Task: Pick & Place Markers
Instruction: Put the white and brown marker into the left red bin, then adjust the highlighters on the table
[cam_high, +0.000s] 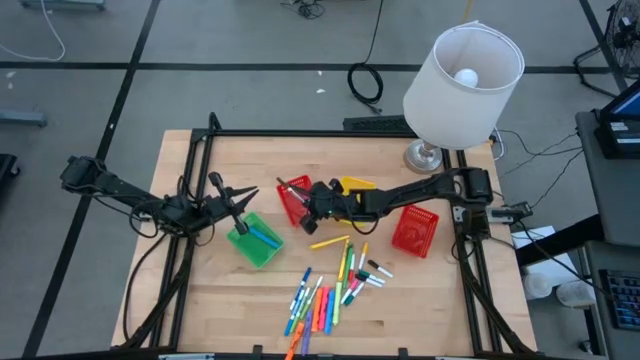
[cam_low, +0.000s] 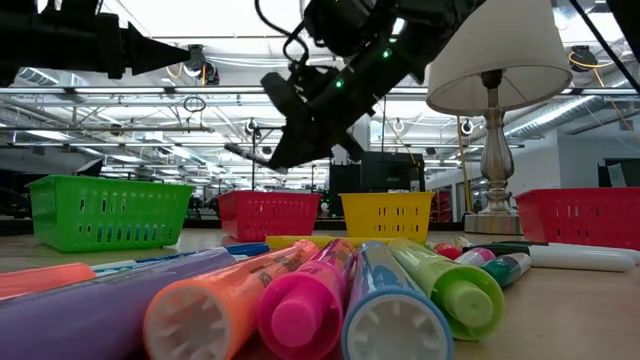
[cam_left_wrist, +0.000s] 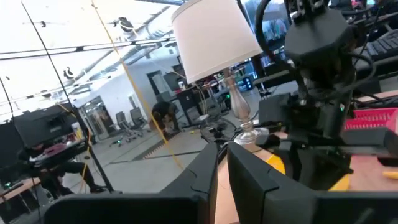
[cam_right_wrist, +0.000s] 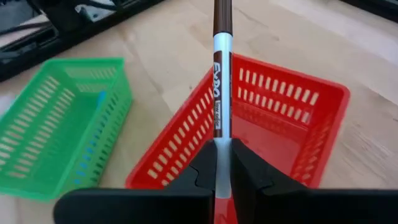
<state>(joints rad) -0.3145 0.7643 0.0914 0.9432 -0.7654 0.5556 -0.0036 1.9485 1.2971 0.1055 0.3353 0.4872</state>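
Several markers (cam_high: 330, 285) in orange, blue, green, pink and yellow lie loose on the near middle of the table. My right gripper (cam_right_wrist: 222, 155) hangs over the left red basket (cam_right_wrist: 280, 124), shut on a white marker (cam_right_wrist: 219, 87) with a dark brown cap. My left gripper (cam_high: 238, 203) hovers above the far edge of the green basket (cam_high: 257, 240). Its fingers stand a narrow gap apart with nothing between them. A blue marker (cam_high: 265, 237) lies inside the green basket. My right gripper pinches the white marker's barrel (cam_right_wrist: 221, 134), toward its uncapped end, between the two fingers. The fingers come from the table's right, slanting down, and the marker lies along them, its capped end sticking out ahead. It is lifted clear above the red basket.
A yellow basket (cam_high: 358, 184) stands behind my right arm and a second red basket (cam_high: 415, 230) sits toward the right. A lamp with a white shade (cam_high: 462, 85) stands at the far right corner. Bare wood shows at the near left.
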